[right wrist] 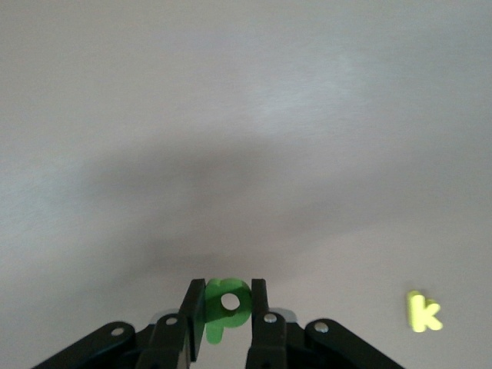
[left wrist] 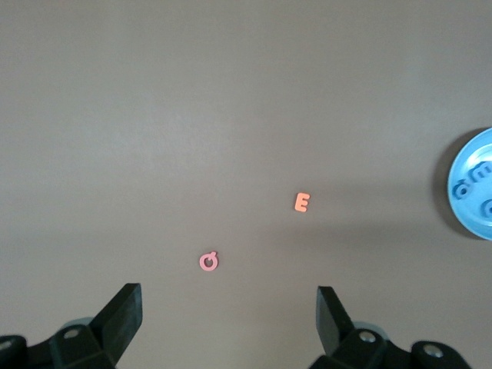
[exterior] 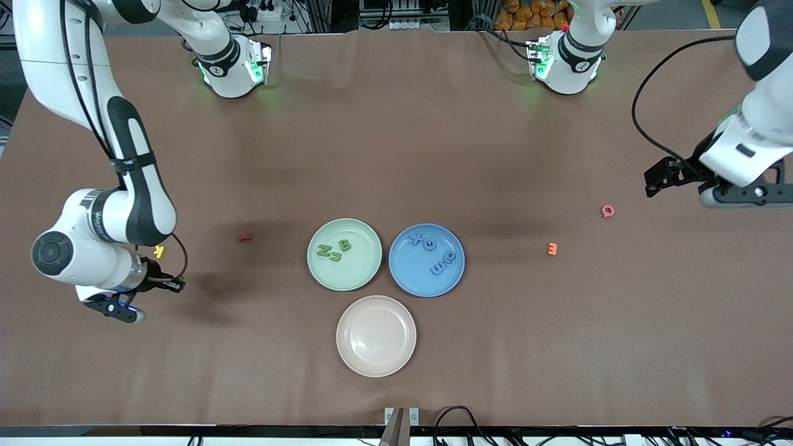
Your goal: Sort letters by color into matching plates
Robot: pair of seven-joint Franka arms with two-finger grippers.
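three green letters (exterior: pixel 333 249) sit in the mint plate (exterior: pixel 365 272), four blue in the blue plate (exterior: pixel 409 275). last green letter (right wrist: pixel 224 307) is clamped in the right hand (right wrist: pixel 227 317) over the tabletop's right-arm end. left hand (left wrist: pixel 229 323) moves, spread wide and empty.

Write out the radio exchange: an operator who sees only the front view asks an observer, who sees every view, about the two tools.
Operator: Is the right tool carrying anything?
Observer: Yes. The right wrist view shows a green letter pinched between its fingers.
Operator: Which letter?
Observer: It has a round hole and a stem, so it looks like a P.
Operator: And the left tool?
Observer: The left wrist view shows its fingers spread wide with nothing between them.
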